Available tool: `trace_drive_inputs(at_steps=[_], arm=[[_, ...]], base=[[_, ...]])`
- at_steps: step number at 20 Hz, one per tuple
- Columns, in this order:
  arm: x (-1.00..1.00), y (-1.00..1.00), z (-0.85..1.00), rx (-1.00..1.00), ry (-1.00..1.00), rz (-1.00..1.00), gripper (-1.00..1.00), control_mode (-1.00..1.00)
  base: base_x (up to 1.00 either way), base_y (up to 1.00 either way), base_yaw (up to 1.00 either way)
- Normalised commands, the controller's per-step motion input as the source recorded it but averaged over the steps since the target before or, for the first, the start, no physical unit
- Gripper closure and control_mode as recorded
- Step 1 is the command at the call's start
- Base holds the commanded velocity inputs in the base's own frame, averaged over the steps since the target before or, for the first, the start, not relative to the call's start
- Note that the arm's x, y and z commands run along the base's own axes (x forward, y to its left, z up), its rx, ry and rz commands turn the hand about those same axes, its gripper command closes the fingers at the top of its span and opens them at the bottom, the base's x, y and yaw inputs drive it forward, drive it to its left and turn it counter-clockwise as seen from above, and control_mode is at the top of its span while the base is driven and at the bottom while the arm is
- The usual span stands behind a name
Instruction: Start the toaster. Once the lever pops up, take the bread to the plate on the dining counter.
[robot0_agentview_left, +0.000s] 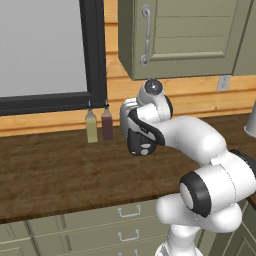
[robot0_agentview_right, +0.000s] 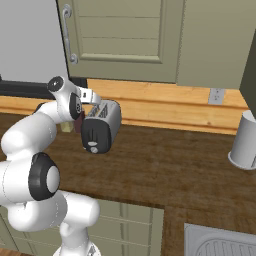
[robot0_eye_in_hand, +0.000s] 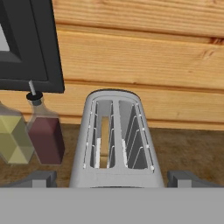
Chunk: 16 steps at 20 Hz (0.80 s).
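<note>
The toaster fills the lower centre of my hand view, slots running away from me toward the wooden wall, with the bread standing in the left slot. In the right base view its black end panel faces the lower left, the lever low on it — below my hand, I judge. My gripper is spread wide, grasping nothing, fingertips straddling the toaster's near end.

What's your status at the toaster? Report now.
Gripper open, above the toaster. Bread sits in the left slot in the hand view. Lever pressed. Two bottles beside the toaster, not blocking.
</note>
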Motion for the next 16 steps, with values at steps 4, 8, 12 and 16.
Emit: trace_drive_inputs(at_steps=[4, 8, 12, 16], arm=[[0.00, 0.00, 0.00, 0.00, 0.00, 0.00, -1.00, -1.00], [0.00, 0.00, 0.00, 0.00, 0.00, 0.00, -1.00, -1.00], [0.00, 0.00, 0.00, 0.00, 0.00, 0.00, -1.00, -1.00], [0.00, 0.00, 0.00, 0.00, 0.00, 0.00, -1.00, -1.00]], base=[[0.00, 0.00, 0.00], [0.00, 0.00, 0.00], [0.00, 0.00, 0.00], [0.00, 0.00, 0.00]])
